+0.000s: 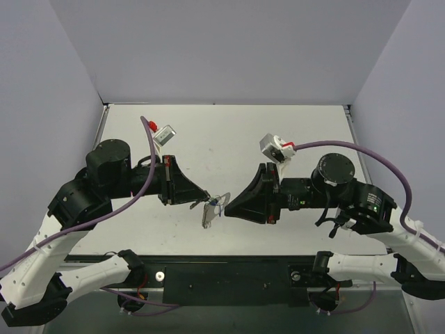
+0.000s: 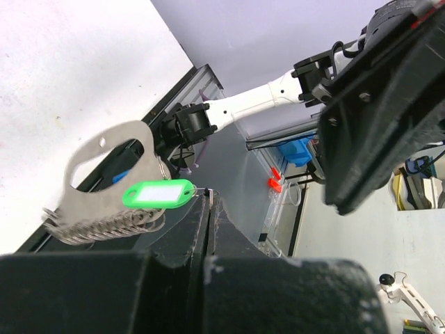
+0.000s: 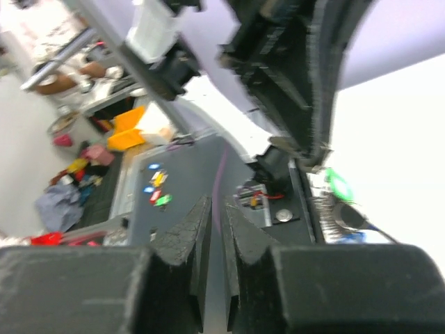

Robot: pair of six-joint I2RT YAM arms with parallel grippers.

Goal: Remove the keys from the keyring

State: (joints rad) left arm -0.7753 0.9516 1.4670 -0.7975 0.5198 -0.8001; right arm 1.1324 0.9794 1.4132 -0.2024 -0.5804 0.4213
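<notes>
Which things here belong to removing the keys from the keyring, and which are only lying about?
Job: keyring, keys bunched under its loop, green tag, left end effector holding the keyring, right end effector.
Lying about: orange box, blue box, both in the background.

Your left end effector [image 2: 211,203] fills the near edge, its black fingers pressed together on a small silver link [image 2: 207,191] at the right end of the green oblong plastic tag [image 2: 158,194]. Left of the tag hangs the flat silver metal oval keyring loop [image 2: 83,202], with silver keys [image 2: 104,228] bunched beneath it. The right arm's black end effector [image 2: 348,188] looms at far right.
</notes>
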